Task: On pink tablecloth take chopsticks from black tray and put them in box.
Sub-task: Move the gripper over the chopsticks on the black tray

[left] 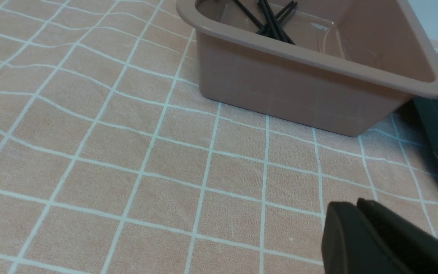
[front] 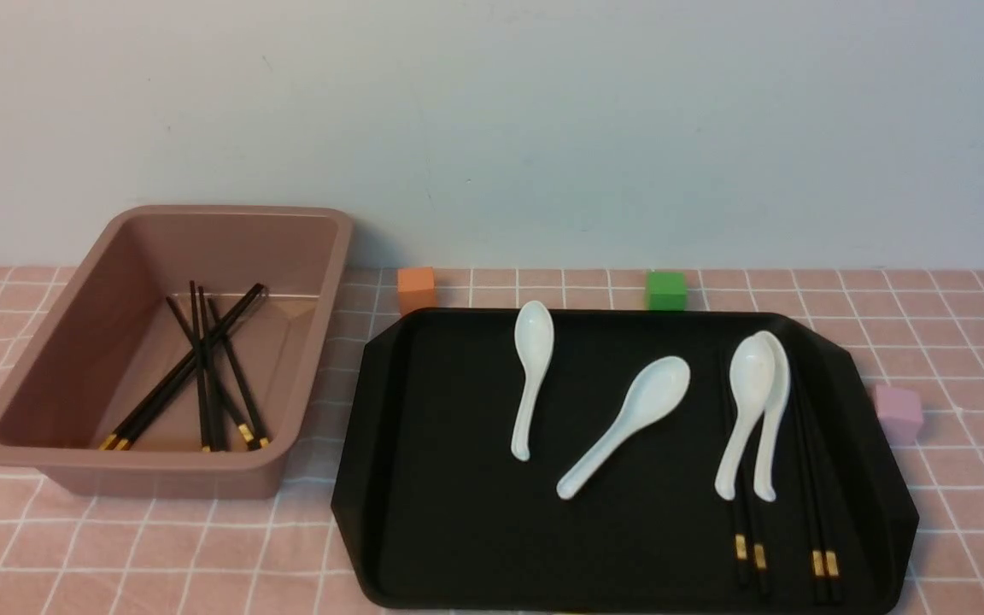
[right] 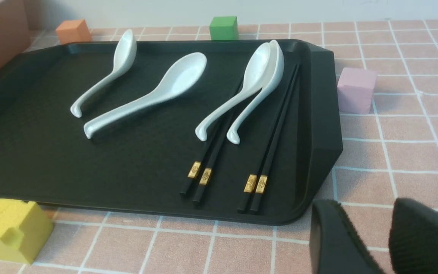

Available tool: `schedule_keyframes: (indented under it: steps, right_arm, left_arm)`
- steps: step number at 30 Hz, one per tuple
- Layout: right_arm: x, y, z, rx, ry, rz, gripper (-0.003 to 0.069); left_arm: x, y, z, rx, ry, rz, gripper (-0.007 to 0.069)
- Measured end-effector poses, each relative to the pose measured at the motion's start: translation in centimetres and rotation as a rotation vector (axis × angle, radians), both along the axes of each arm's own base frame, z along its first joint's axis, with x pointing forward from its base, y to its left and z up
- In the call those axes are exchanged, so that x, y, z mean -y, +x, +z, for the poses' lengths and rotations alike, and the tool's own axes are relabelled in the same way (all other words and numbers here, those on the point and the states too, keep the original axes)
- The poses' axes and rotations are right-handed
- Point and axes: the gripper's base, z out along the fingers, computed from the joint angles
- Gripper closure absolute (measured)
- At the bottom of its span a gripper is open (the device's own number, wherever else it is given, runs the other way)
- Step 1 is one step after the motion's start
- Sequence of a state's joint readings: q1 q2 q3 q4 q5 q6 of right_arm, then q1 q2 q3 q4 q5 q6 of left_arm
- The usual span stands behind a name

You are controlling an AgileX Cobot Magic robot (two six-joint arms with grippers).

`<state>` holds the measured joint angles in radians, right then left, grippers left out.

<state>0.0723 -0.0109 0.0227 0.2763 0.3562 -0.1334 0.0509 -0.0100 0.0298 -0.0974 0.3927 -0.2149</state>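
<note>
The black tray [front: 458,478] lies on the pink tablecloth [front: 202,555]. Two pairs of chopsticks [front: 825,547] lie at its right side, one pair partly under two white spoons [front: 757,401]. In the right wrist view both pairs [right: 276,133] show on the tray [right: 51,152]. Several chopsticks [front: 202,376] lie in the box [front: 56,342]. My right gripper [right: 365,205] is open and empty over the cloth, off the tray's near right corner. My left gripper [left: 356,205] is shut and empty above the cloth, in front of the box [left: 287,91]. Neither gripper shows in the front view.
Two more white spoons [front: 629,418] lie mid-tray. Small cubes stand around the tray: orange [front: 416,289] and green [front: 665,289] behind it, pink [front: 898,412] to its right, yellow [right: 10,232] at its near edge. A wall is close behind.
</note>
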Motion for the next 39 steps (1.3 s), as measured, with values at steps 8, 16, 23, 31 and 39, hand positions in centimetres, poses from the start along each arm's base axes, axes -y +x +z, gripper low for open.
schedule_keyframes:
  steps: [8,16,23,31,39]
  right_arm:
    - [0.1,0.0,0.0,0.001,-0.018,-0.001,0.0419]
    - [0.1,0.0,0.0,0.002,-0.023,-0.002,0.0419]
    - [0.0,0.2,1.0,0.081,0.238,-0.047,0.0419]
    - [0.1,0.3,2.5,0.153,0.598,-0.096,0.0435]
    - [-1.9,1.8,8.8,-0.163,0.337,0.095,0.0612]
  left_arm:
    - [0.0,0.0,0.0,0.000,0.000,0.000,0.0574]
    - [0.0,0.0,0.0,0.000,0.000,0.000,0.0567]
    - [0.0,0.0,0.0,0.000,0.000,0.000,0.0560]
    - [0.0,0.0,0.0,0.000,0.000,0.000,0.0552]
    - [0.0,0.0,0.0,0.000,0.000,0.000,0.0545]
